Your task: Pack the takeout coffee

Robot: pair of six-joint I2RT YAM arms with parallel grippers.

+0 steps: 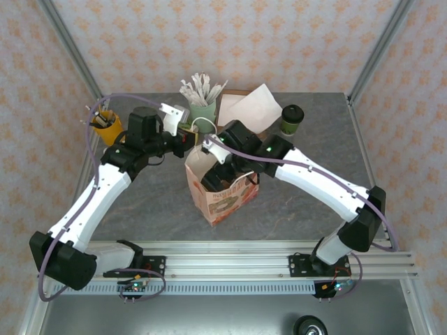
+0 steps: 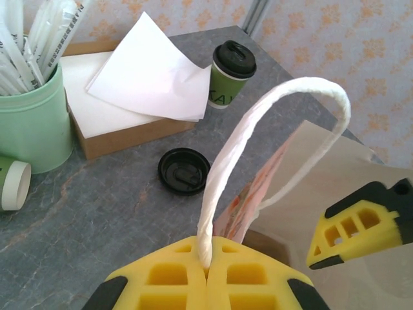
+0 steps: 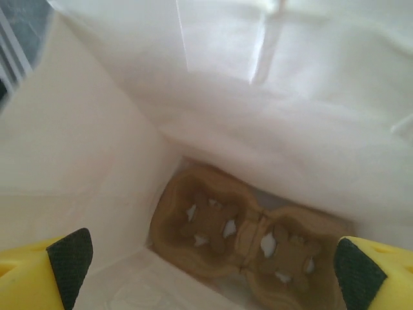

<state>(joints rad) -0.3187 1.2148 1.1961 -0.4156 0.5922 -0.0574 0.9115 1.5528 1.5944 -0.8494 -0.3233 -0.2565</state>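
Note:
The takeout coffee, a dark green cup with a black lid, stands upright at the back right of the table, apart from both grippers; the left wrist view has it beyond the napkins. A paper bag stands open in the middle. My left gripper is shut on the bag's white twisted handle, pinched between the yellow pads. My right gripper reaches down into the bag, open, nothing between its fingers. A brown cup carrier lies on the bag's floor below it.
A pale green cup of wrapped sticks and a brown box of white napkins stand at the back. A loose black lid lies on the table near the bag. A lidless green cup lies at the left. A yellow cup sits far left.

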